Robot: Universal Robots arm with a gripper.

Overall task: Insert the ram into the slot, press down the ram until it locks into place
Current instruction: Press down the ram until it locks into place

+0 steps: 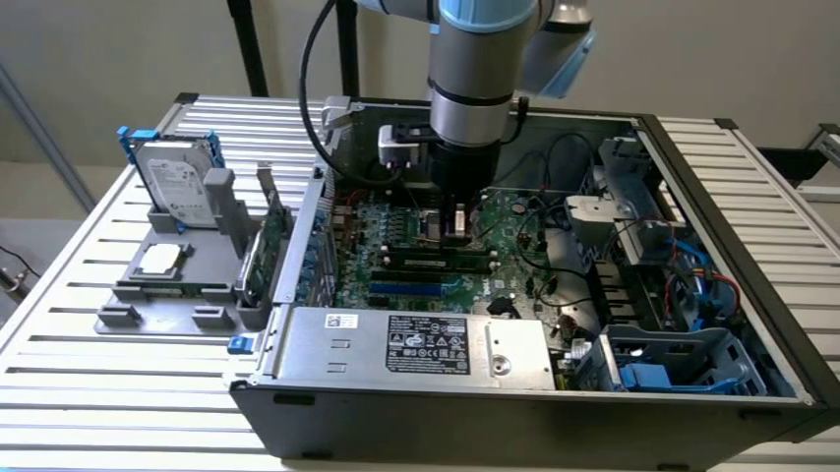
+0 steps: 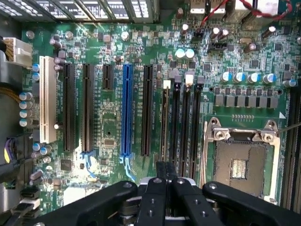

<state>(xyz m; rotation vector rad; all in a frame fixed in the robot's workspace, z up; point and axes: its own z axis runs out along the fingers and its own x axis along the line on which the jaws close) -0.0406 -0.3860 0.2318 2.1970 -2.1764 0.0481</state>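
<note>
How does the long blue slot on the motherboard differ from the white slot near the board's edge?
In the wrist view, the blue slot is narrow and runs longer than the white slot, which is wider and shorter. The blue slot sits mid-board among black slots; the white slot lies outermost, beside capacitors. Both are empty, parallel and upright on the green motherboard.

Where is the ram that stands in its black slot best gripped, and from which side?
Probably by the top long edge, near the middle, coming straight down and pinching across both flat faces. The ram stands on edge in the slot, and the neighbouring black slots lie close alongside, leaving little room lower down.
</note>
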